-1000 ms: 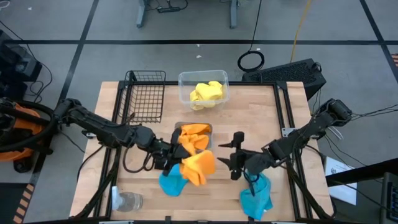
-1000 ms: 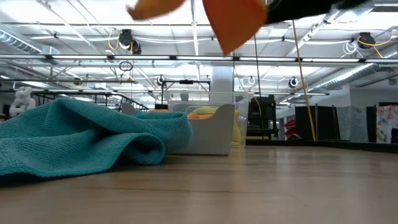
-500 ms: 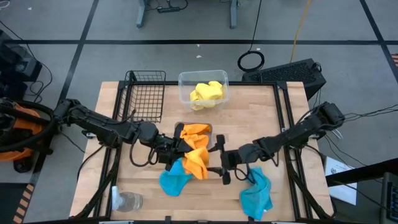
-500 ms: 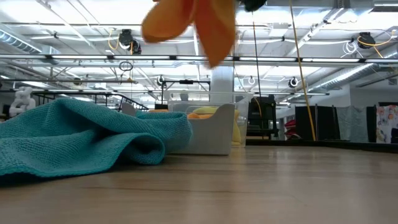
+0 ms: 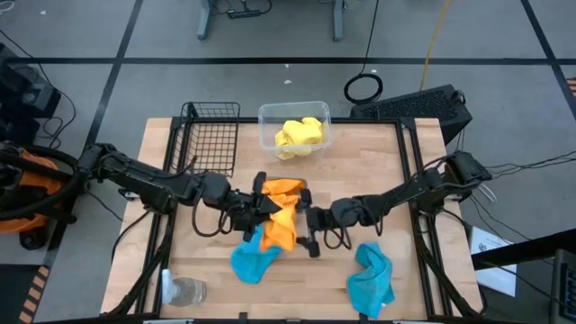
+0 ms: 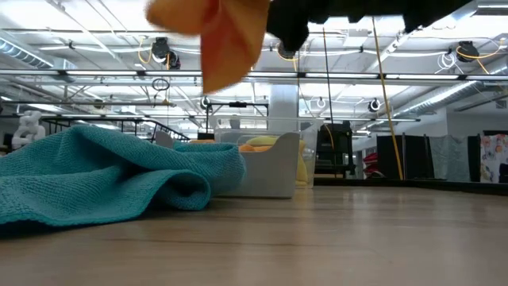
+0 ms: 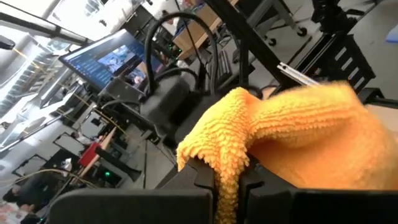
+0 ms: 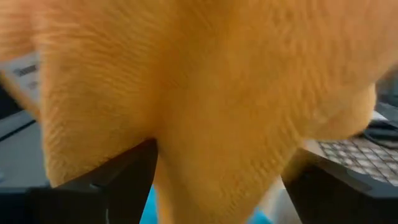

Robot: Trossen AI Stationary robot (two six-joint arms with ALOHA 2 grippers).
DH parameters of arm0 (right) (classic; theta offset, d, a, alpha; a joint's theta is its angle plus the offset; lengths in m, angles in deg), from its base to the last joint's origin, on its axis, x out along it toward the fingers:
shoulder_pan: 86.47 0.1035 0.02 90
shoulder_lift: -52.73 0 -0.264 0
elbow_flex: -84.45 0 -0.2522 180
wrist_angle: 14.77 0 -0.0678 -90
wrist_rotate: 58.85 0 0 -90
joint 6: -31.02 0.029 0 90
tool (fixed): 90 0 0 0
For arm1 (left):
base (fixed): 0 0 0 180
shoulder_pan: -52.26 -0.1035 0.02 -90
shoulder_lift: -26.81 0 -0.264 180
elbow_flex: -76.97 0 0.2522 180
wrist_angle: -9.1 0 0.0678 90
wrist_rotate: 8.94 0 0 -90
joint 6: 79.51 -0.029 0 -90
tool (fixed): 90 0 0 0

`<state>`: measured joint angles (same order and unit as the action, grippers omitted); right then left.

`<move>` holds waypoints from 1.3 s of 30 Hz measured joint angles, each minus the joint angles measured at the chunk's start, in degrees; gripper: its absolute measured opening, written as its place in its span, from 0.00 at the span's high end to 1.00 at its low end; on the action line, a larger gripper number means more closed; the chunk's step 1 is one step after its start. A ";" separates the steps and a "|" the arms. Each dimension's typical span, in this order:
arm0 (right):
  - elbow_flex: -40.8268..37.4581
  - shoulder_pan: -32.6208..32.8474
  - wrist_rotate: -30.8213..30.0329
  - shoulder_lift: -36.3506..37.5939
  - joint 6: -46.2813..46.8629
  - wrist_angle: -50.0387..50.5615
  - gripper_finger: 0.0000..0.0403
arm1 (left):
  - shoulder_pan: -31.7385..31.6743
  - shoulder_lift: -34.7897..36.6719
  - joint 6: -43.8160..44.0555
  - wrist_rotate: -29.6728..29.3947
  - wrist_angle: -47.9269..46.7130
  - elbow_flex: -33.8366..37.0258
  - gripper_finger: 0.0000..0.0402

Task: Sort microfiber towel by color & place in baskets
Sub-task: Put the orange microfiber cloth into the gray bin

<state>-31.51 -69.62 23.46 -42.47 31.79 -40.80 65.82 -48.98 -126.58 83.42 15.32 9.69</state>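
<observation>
My left gripper (image 5: pixel 255 210) is shut on an orange towel (image 5: pixel 278 227), held above the table just near of the grey tray (image 5: pixel 301 186), which holds more orange cloth. My right gripper (image 5: pixel 309 221) is open at the towel's right side; in its wrist view the orange towel (image 8: pixel 205 93) hangs between the two fingers (image 8: pixel 118 180), and I cannot tell whether they touch it. The clear tub (image 5: pixel 266 115) holds a yellow towel (image 5: pixel 298 135). The black wire basket (image 5: pixel 210 137) stands at far left. Two teal towels (image 5: pixel 251 262) (image 5: pixel 371 279) lie on the table. My left gripper pinches a bunched fold of the orange towel (image 7: pixel 222 163) between its two fingers, coming roughly level from the table's left. The towel is lifted clear of the table, and its loose part hangs below the fingers (image 6: pixel 226 36).
A clear plastic bottle (image 5: pixel 184 290) lies near the near-left corner. One teal towel (image 6: pixel 119 175) is heaped close to the low camera, with the grey tray (image 6: pixel 270 171) behind it. Bare wood (image 5: pixel 378 171) stretches across the table's right half.
My right gripper has moved from above the right teal towel toward the table's left, up to the hanging orange towel. My left gripper has carried the orange towel a little toward the far edge and the grey tray. The towel stays lifted.
</observation>
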 joint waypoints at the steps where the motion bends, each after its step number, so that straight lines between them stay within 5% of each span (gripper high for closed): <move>1: 0.00 -0.44 -0.35 -0.35 0.30 0.01 0.21 | 0.01 0.00 0.09 -1.55 0.13 0.00 0.98; 6: 0.00 -0.93 -5.83 0.42 0.49 3.51 0.25 | 1.18 0.00 0.70 -19.76 0.55 0.00 0.98; 10: 0.00 0.55 -20.31 3.49 0.13 9.30 0.24 | 1.57 0.00 3.10 -34.71 0.30 0.00 0.98; 15: 0.00 1.31 -25.62 6.45 0.12 14.61 0.22 | 1.53 0.00 7.43 -44.74 0.35 0.00 0.98; 25: 0.00 -0.58 -26.30 6.62 1.18 14.40 0.22 | 1.57 0.00 14.49 -44.63 2.82 0.00 0.98; 32: -0.02 -2.67 -28.29 6.29 2.91 10.37 0.23 | 1.57 0.00 19.89 -36.25 3.57 0.00 0.98; 39: -0.02 -2.91 -28.61 6.27 -0.97 6.32 0.43 | 1.57 0.00 21.50 -27.52 2.04 0.00 0.97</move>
<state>-31.53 -72.53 -5.14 -36.19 30.82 -34.48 67.39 -48.98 -105.08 55.90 17.36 9.69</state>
